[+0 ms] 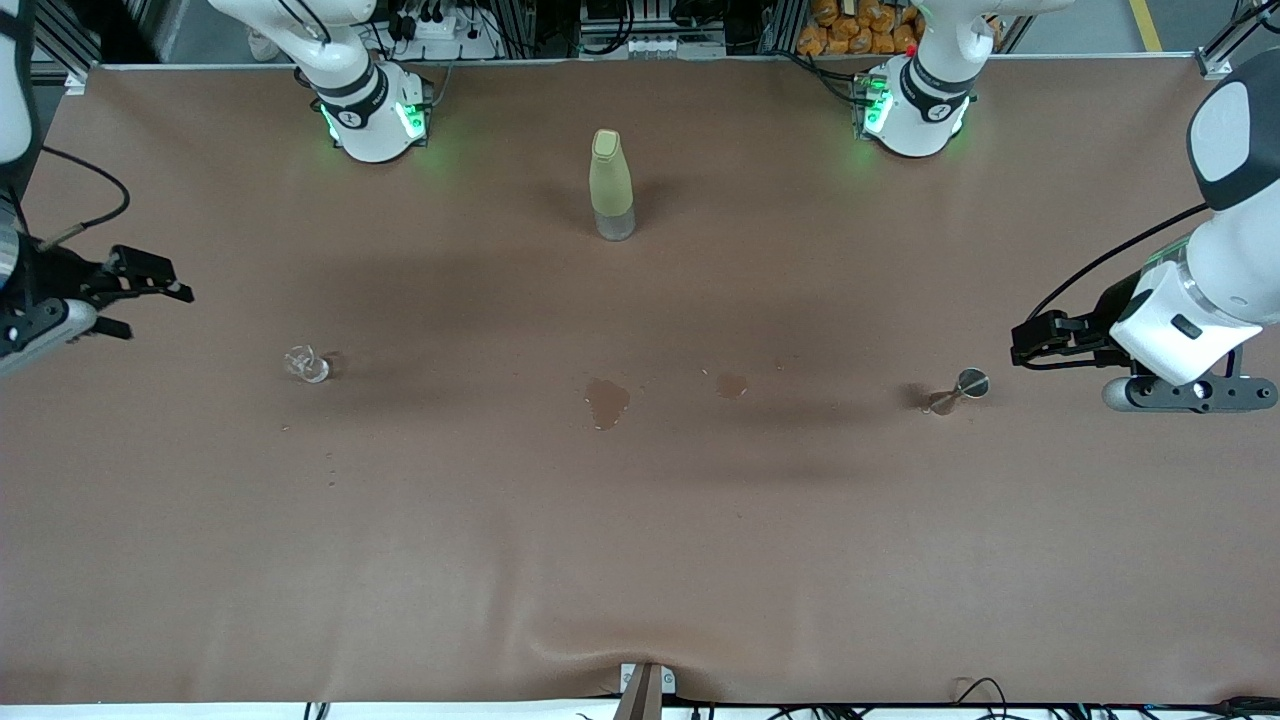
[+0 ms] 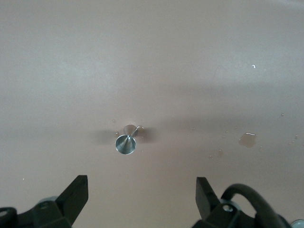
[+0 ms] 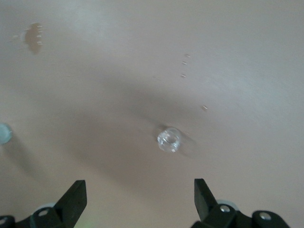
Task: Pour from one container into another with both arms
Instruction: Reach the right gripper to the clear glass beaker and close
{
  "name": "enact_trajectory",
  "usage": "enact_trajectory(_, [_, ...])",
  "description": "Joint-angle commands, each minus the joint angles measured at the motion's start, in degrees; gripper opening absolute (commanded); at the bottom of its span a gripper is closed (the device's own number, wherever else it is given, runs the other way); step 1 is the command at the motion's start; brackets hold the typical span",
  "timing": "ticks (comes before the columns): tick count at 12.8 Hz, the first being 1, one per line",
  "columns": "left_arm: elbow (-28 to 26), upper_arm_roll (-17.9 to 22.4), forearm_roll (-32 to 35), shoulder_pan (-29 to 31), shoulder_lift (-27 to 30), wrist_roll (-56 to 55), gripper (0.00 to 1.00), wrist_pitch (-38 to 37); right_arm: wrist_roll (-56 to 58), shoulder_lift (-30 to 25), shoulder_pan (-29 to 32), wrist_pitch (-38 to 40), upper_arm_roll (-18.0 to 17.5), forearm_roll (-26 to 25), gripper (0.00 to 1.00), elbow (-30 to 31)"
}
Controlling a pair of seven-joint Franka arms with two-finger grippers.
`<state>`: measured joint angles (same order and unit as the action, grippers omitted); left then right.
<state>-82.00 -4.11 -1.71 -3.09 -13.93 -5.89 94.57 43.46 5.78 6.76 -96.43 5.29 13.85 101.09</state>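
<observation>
Brown cloth covers the whole table (image 1: 640, 560), a bit rumpled along the edge nearest the front camera. I've got both arms out at the ends, the left one still, the right one moving.

Right gripper (image 1: 150, 300) hangs over the right arm's end of the table, fingers spread wide with nothing between them. Its wrist cam looks down past both fingertips (image 3: 76, 197) at a small clear glass (image 1: 307, 364) standing on the cloth, well apart from the claw. You can barely make the glass out in the front view, it's that transparent.

Left gripper (image 1: 1030, 345) is over the left arm's end, also wide open and holding nothing. Through its wrist cam I see a little metal jigger (image 2: 126, 142) sitting upright on the cloth, out ahead of the open fingers and not touching them. In the front view the jigger (image 1: 962, 388) is just beside the claw tips.

Midway between the two bases stands a pale green bottle (image 1: 610, 185) with its cap on, upright, clear at the bottom. It's farther from the front camera than both the glass and the jigger.

Between the glass and the jigger there are two wet patches (image 1: 607, 402) on the cloth, plus a few small droplets scattered near the glass.
</observation>
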Motion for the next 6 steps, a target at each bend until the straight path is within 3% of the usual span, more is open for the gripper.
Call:
enact_trajectory(1, [-0.2, 0.2, -0.1, -0.3, 0.8, -0.3, 1.00, -0.4, 12.8, -0.1, 3.0, -3.0, -0.3, 6.8, 1.00, 5.1])
enact_trajectory(6, [-0.2, 0.2, -0.2, -0.1, 0.9, 0.0, 1.00, -0.4, 48.3, 2.4, 12.1, -3.2, -0.2, 22.4, 1.00, 13.2])
